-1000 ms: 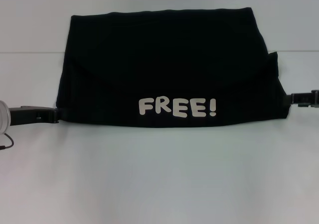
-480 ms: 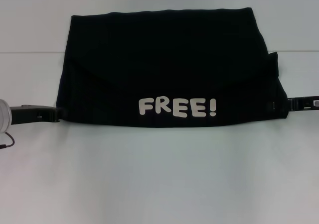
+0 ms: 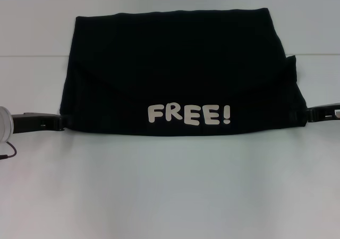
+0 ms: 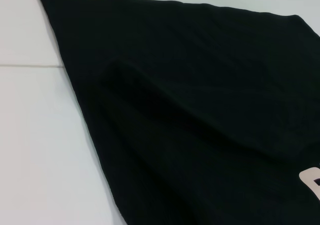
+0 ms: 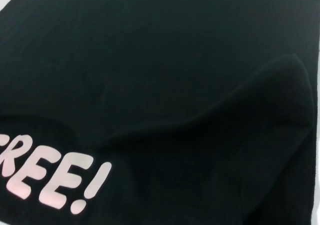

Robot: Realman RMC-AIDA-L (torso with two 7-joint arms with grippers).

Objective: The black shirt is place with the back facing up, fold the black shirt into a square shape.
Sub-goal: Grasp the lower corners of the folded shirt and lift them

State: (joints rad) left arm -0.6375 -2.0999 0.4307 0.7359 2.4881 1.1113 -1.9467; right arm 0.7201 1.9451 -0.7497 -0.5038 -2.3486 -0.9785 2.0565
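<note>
Flat on the white table (image 3: 170, 186) lies the soft black fabric shirt (image 3: 180, 69), folded into a wide band whose near edge runs straight across the middle of the head view. White block letters reading "FREE!" (image 3: 189, 114) sit just above that near edge, so the shirt is not plain. A curved fold line crosses the cloth above the lettering, and a small flap of fabric sticks out at the shirt's right side. No container is on the table; the shirt rests directly on the tabletop.

Low at the shirt's near left corner, the left gripper (image 3: 57, 122) touches the edge of the cloth. The right gripper (image 3: 312, 113) is at the near right corner, also meeting the fabric edge. The right one is partly open and the left one is shut, though whether the left one is pinching cloth cannot be told; both wrist views are filled with black fabric (image 4: 200, 110), lettering and table only.
</note>
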